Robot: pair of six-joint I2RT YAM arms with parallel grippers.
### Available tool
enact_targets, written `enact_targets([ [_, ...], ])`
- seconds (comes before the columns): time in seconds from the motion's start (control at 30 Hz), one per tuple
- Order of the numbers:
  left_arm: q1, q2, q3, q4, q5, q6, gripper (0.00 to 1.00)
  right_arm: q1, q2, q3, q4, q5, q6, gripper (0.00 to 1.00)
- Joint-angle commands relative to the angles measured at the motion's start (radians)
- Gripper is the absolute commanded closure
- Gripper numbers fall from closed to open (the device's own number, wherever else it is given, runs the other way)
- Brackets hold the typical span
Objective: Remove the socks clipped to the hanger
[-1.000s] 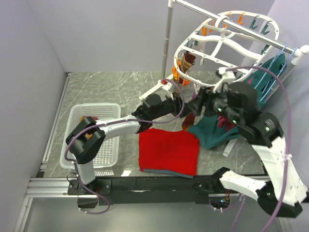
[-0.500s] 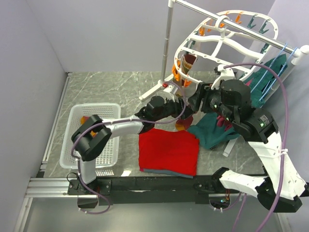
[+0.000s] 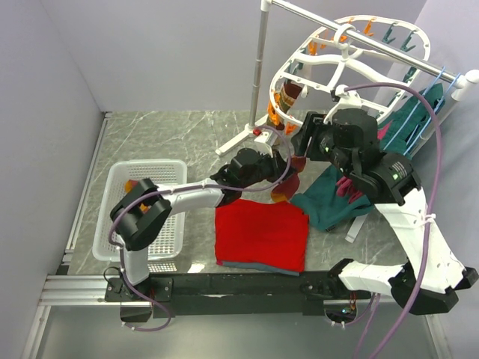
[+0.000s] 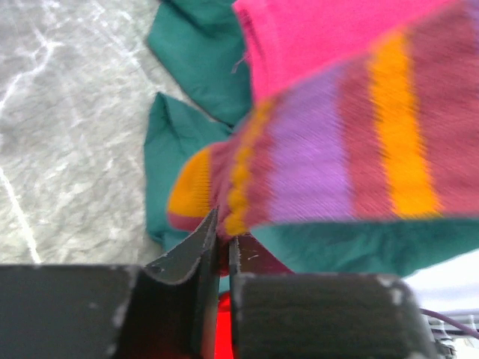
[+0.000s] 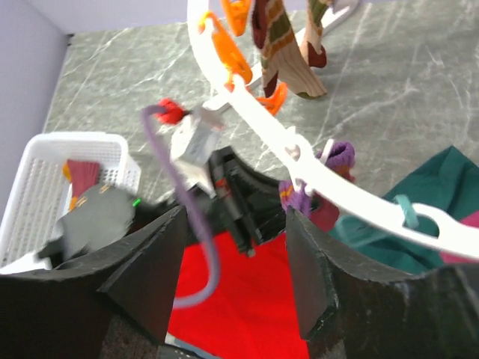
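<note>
The white hanger (image 3: pixel 281 75) hangs from the rail at the back right, its rim (image 5: pixel 258 116) crossing the right wrist view. A tan-brown striped sock (image 3: pixel 289 96) (image 5: pixel 281 45) dangles from its orange pegs. Below the rim hangs a maroon-purple sock (image 4: pixel 337 164) (image 5: pixel 314 198) with orange stripes. My left gripper (image 4: pixel 222 228) (image 3: pixel 278 168) is shut on that sock's lower edge. My right gripper (image 5: pixel 236 217) (image 3: pixel 303 142) stands open just above the left one, close under the hanger's rim, with nothing between its fingers.
A flat red cloth (image 3: pixel 262 232) lies in the middle of the table, with teal and pink garments (image 3: pixel 329 202) to its right. A white slotted basket (image 3: pixel 176 168) at the left holds a maroon sock (image 5: pixel 82 176). The rail's upright pole (image 3: pixel 260 67) stands behind.
My left gripper opened wide, then shut on the purple sock's edge. My right arm rose and moved back towards the hanger's rim, its jaws narrowing slightly.
</note>
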Motion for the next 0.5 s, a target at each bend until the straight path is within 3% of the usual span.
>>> enact_targets([
  [0.0,-0.038,-0.11,-0.005,-0.014,-0.043,-0.006,0.92,0.005,0.016,0.031,0.008,0.095,0.045,0.39],
  [0.1,-0.053,-0.135,-0.031,-0.01,-0.054,-0.023,0.99,0.005,0.011,0.006,0.008,0.144,0.057,0.4],
  [0.47,-0.075,-0.187,-0.089,0.001,-0.036,-0.078,0.99,0.004,-0.001,-0.029,0.008,0.227,0.032,0.46],
])
